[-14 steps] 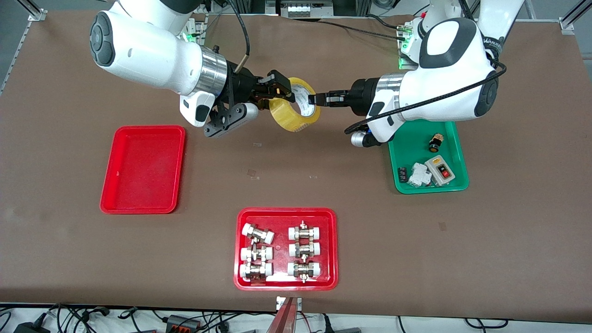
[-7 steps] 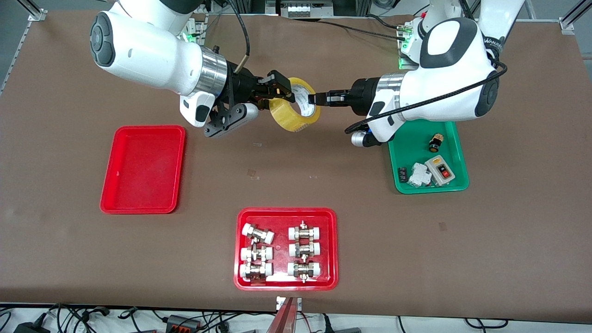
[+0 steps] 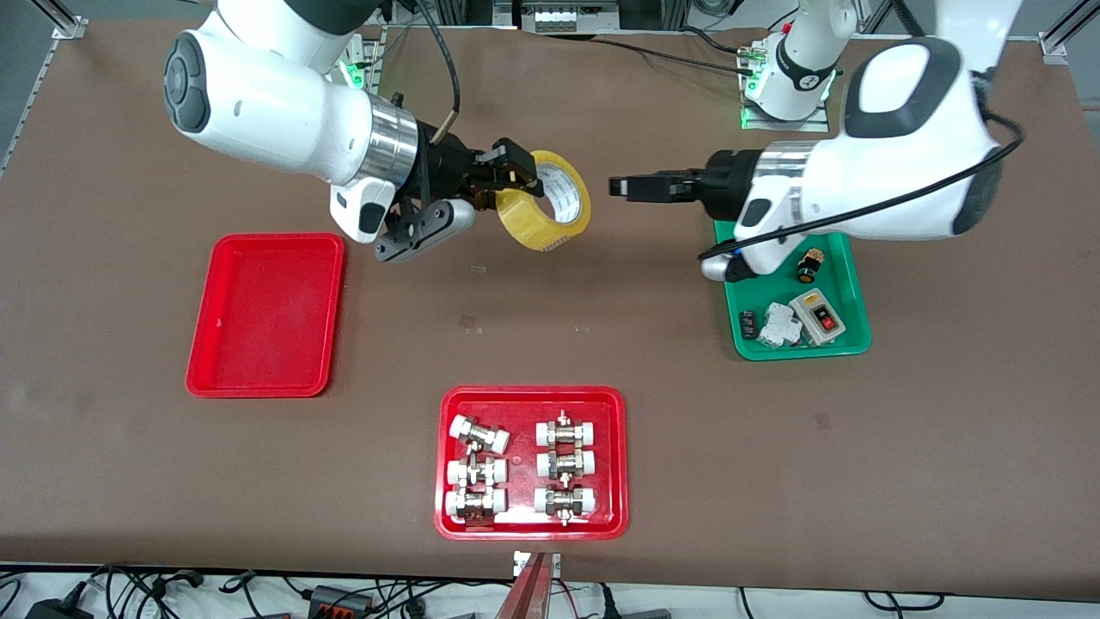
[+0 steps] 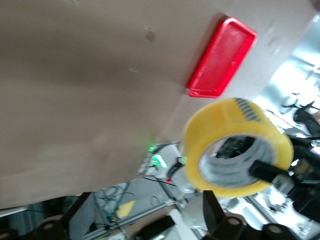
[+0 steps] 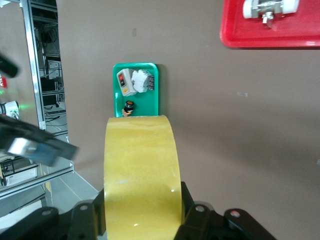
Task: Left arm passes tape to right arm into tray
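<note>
The tape (image 3: pixel 546 217), a yellow roll with a white core, hangs over the table's middle with my right gripper (image 3: pixel 519 177) shut on it. In the right wrist view the tape (image 5: pixel 140 165) fills the gap of the right gripper (image 5: pixel 142 202), a finger against each side. My left gripper (image 3: pixel 620 186) stands open a short way off the roll, over the table beside the green tray. In its wrist view the left gripper (image 4: pixel 145 202) has nothing between its fingers, and the tape (image 4: pixel 222 122) floats ahead of it. The plain red tray (image 3: pixel 266 318) lies bare toward the right arm's end.
A green tray (image 3: pixel 838 342) with a switch box and small parts lies under the left arm. A red tray of white-capped metal fittings (image 3: pixel 619 460) sits near the table's front edge. Cables run along the edge by the robots' bases.
My left gripper has opened, let go of the tape and drawn back toward the left arm's end. The right gripper keeps the roll and has held it almost still.
</note>
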### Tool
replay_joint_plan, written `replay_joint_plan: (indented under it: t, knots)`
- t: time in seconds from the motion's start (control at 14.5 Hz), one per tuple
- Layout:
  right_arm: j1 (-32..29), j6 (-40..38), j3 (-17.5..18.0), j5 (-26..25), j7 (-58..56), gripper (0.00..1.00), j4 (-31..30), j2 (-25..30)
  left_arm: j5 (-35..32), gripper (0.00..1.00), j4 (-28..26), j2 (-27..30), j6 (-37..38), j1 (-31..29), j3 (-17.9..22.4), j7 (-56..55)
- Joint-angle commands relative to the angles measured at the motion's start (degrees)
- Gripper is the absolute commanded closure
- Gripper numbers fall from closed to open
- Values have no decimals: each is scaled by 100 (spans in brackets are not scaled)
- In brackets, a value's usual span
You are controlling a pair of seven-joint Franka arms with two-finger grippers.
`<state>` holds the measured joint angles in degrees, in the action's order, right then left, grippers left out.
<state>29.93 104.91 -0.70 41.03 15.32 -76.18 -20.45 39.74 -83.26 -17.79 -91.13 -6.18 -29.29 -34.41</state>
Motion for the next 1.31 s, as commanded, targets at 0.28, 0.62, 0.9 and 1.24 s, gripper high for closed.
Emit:
replay_joint_plan:
  t: [0.28,0.62,0.9,1.24]
  knots:
    - [-1584,-540,34,63,-537,68,-29,-714,-1776,0,451,127,1044,-594,-60,484]
    - [-3298,-1586,34,-24,-1557,68,-134,-1320,-2734,0,451,426,1229,-1122,-33,2367]
    - [-3915,-1808,34,-516,-2478,67,-485,-1619,-3481,0,408,714,1353,-1053,10,2614]
    - [-4407,-1755,34,-701,-3472,67,-635,-2023,-3605,0,250,1041,1353,46,1274,2903]
